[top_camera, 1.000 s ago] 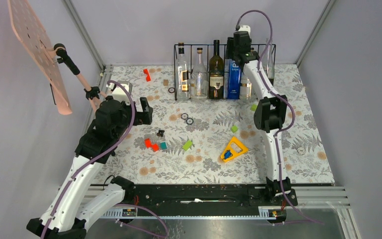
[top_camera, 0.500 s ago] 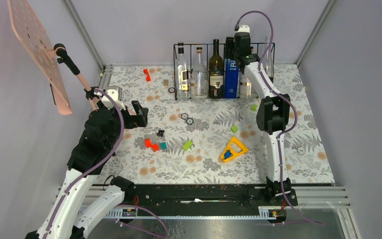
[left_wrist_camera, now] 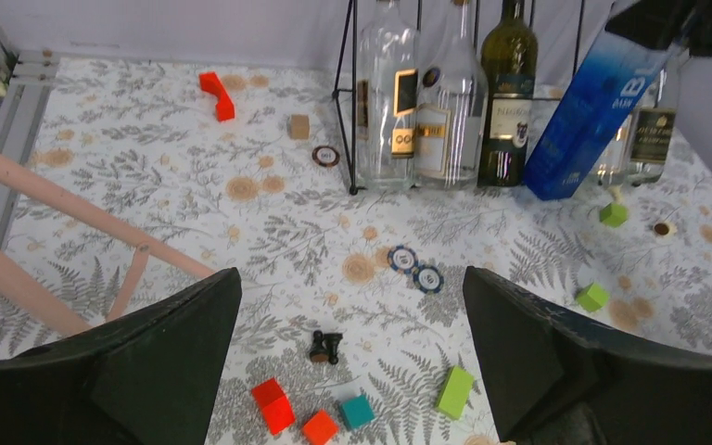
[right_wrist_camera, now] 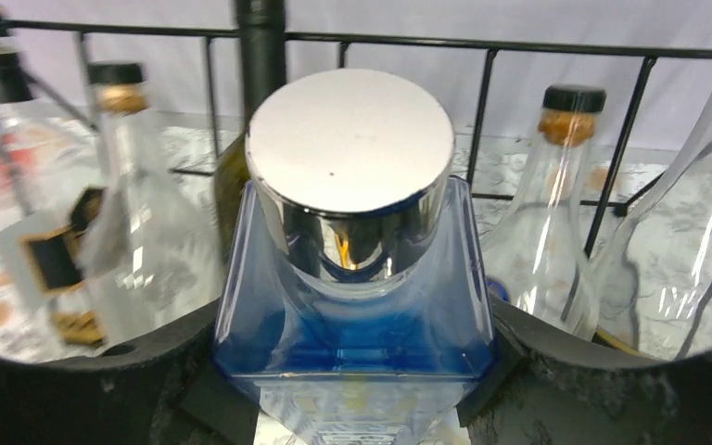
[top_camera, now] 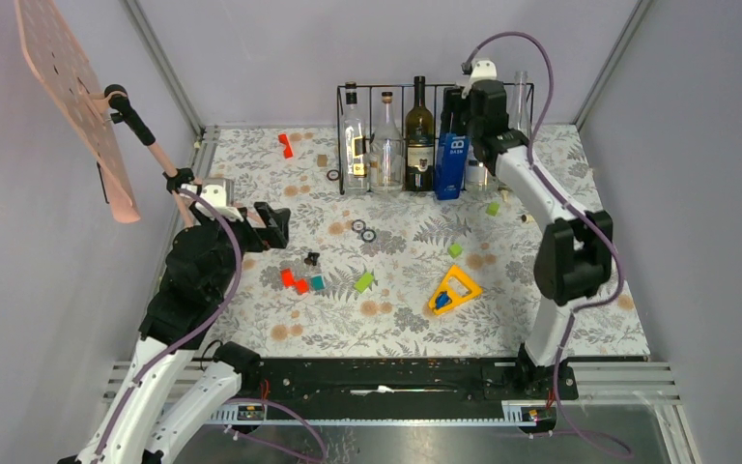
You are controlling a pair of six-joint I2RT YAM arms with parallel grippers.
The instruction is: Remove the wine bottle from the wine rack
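The black wire wine rack (top_camera: 386,91) stands at the table's back; it also shows in the left wrist view (left_wrist_camera: 344,111) and the right wrist view (right_wrist_camera: 519,44). My right gripper (top_camera: 471,108) (right_wrist_camera: 352,375) is shut on the shoulders of a blue square bottle (top_camera: 451,159) (left_wrist_camera: 582,116) (right_wrist_camera: 352,306) with a silver cap (right_wrist_camera: 350,148). The bottle leans, with its base at the rack's front edge. A dark green wine bottle (top_camera: 419,135) (left_wrist_camera: 508,102) stands in the rack. My left gripper (top_camera: 275,224) (left_wrist_camera: 349,306) is open and empty, over the table's left.
Two clear bottles (top_camera: 354,145) (top_camera: 386,150) stand left of the green one, and a small clear bottle (top_camera: 478,174) stands behind the blue one. Small blocks (top_camera: 294,280), poker chips (top_camera: 363,230) and a yellow triangle (top_camera: 454,290) lie on the table. A pink board (top_camera: 68,87) stands far left.
My right arm has pulled the blue bottle forward and tilted it out at the rack's front, and its elbow has swung right. My left gripper has barely moved.
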